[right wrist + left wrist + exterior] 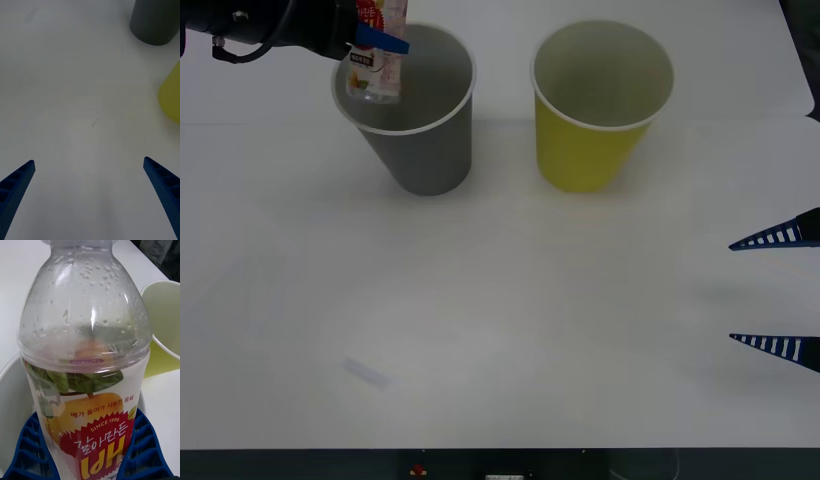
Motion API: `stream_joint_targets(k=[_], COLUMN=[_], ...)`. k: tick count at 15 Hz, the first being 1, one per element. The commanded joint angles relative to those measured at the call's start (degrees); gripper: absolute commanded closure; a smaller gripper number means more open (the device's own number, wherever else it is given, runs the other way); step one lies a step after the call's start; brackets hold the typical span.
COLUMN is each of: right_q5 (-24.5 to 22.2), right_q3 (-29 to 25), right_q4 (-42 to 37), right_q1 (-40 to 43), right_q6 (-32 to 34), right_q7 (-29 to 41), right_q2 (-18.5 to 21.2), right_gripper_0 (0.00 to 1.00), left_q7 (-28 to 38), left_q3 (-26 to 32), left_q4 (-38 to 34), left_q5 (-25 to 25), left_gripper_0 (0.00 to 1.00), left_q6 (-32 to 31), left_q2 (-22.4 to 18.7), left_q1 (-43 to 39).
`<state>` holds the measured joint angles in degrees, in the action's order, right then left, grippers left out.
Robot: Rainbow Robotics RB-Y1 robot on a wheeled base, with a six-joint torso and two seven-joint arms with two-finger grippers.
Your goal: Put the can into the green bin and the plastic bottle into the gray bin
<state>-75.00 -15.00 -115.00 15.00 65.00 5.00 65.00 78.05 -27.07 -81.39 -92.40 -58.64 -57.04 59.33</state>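
A smooth white table (510, 320) spreads across the front view, matte and bare around the two bins. The gray bin (420, 150) stands at the far left, a tapered cup shape with a thin white rim and a dull gray inside. Just beside it, apart and to its right, stands the green bin (595, 140), the same tapered form in yellow-green with a pale rim.

The left gripper (375, 40) hangs over the gray bin's far-left rim, its blue ribbed fingers (26, 450) clamped on either side of the plastic bottle (377, 60). The bottle is clear, rounded at the shoulder and beaded with droplets inside (its label shows a yellow fruit, green leaves and a red band with white lettering). Its lower end dips inside the mouth of the gray bin, against the inner wall.

The right gripper (780, 290) waits at the table's right edge, well apart from both bins, its two pointed blue fingers (17, 187) spread wide with nothing between them.
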Motion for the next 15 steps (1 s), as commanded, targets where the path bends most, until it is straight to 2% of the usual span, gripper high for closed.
stream_joint_targets(k=[1,2,4,8,11,12,13,15], right_q5=[0.00,0.00,0.00,0.00,0.00,0.00,0.00,0.00], right_q3=[0.00,0.00,0.00,0.00,0.00,0.00,0.00,0.00], right_q4=[0.00,0.00,0.00,0.00,0.00,0.00,0.00,0.00], right_q1=[0.00,0.00,0.00,0.00,0.00,0.00,0.00,0.00], right_q6=[0.00,0.00,0.00,0.00,0.00,0.00,0.00,0.00], right_q7=[0.00,0.00,0.00,0.00,0.00,0.00,0.00,0.00], right_q2=[0.00,0.00,0.00,0.00,0.00,0.00,0.00,0.00], right_gripper_0=[0.00,0.00,0.00,0.00,0.00,0.00,0.00,0.00], left_q7=[-1.49,-1.76,-4.66,-4.83,-9.40,-13.27,-13.97,-14.24], left_q3=[0.00,0.00,0.00,0.00,0.26,1.76,3.60,8.88], left_q4=[0.26,0.35,0.62,0.88,0.88,0.70,-1.14,-6.50], left_q5=[0.55,0.99,1.34,3.63,9.43,13.03,15.14,16.72], left_gripper_0=[0.51,0.03,0.00,0.00,0.00,0.00,0.00,0.00], left_q6=[-0.08,0.01,0.01,-0.08,-0.16,-0.25,-0.25,-0.25], left_q2=[0.00,0.00,0.00,-0.35,-1.75,-2.37,-3.07,-3.69], left_q1=[0.00,0.00,0.00,-0.18,-1.41,-3.34,-5.80,-11.95])
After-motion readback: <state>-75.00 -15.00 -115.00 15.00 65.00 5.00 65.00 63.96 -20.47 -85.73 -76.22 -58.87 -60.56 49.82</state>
